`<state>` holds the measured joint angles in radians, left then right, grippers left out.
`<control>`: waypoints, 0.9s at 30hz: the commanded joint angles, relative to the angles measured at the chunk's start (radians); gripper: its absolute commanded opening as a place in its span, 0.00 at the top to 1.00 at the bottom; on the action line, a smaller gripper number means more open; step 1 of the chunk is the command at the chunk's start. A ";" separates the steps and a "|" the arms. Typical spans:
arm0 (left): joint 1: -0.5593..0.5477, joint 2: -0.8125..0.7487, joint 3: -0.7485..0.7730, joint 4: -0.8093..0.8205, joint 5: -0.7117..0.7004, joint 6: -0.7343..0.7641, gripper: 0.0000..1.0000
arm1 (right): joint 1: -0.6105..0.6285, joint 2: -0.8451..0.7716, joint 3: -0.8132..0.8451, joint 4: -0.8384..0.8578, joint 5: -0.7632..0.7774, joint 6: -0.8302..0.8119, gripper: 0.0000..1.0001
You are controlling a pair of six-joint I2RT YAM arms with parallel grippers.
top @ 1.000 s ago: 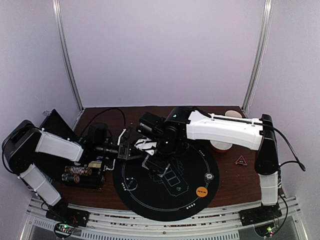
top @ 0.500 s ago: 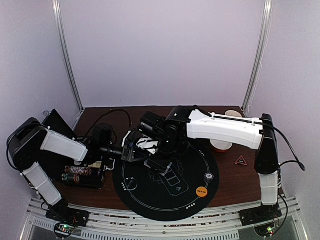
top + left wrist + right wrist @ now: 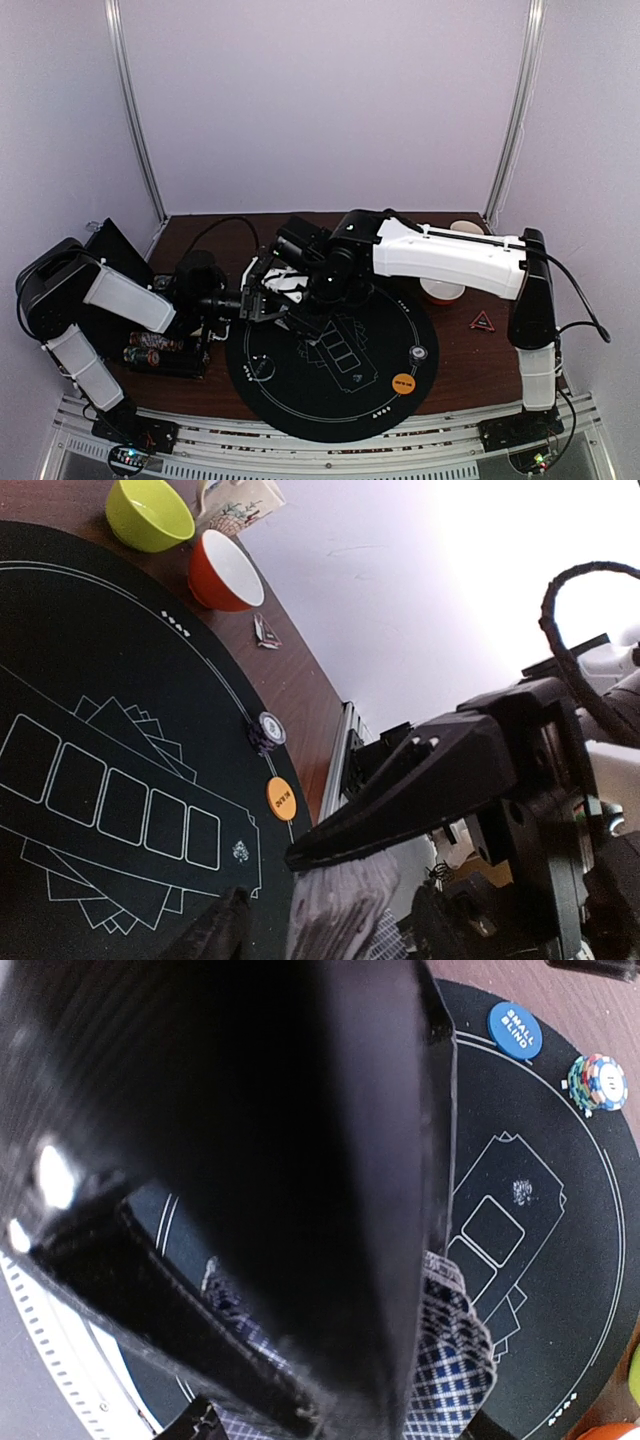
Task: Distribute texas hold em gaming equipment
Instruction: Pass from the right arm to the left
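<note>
We see the right gripper (image 3: 296,300) clamped on a deck of cards (image 3: 335,905), with one of its black fingers lying along the top of the deck. The left gripper (image 3: 252,300) faces it with its jaws partly open, one finger on each side of the deck; we cannot tell whether they press the cards. The deck is thick, grey at its edges and checked blue and white on its backs, and it sits above the far-left part of the round black mat (image 3: 330,405). On the mat's near-right part lie one orange disc (image 3: 281,798) and one small stack of chips (image 3: 268,730); one blue disc (image 3: 513,1028) also lies on the mat. One red triangle (image 3: 482,321) lies on the table (image 3: 470,380) right of the mat. At far right stand one green bowl (image 3: 150,515), one orange bowl (image 3: 228,570) with a white inside, and one mug (image 3: 238,500). Left of the mat a black tray (image 3: 185,368) holds rows of chips (image 3: 155,342).
</note>
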<state>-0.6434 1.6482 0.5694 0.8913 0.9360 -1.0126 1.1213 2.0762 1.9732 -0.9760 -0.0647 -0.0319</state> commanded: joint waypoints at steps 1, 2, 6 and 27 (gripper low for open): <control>-0.012 -0.018 0.003 0.055 0.052 0.029 0.50 | -0.008 0.030 0.033 -0.006 0.030 -0.003 0.45; -0.012 -0.020 0.004 0.042 0.054 0.036 0.55 | -0.008 0.030 0.032 -0.007 0.034 -0.002 0.45; -0.012 -0.021 0.006 0.037 0.060 0.042 0.80 | -0.010 0.029 0.032 -0.012 0.052 -0.007 0.45; -0.013 -0.110 0.093 -0.009 0.008 0.000 1.00 | -0.015 -0.376 -0.448 0.417 0.062 -0.210 0.00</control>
<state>-0.6498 1.5635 0.6399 0.7937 0.9302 -0.9585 1.1126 1.7805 1.6176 -0.7391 0.0299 -0.1291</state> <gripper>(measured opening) 0.095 0.999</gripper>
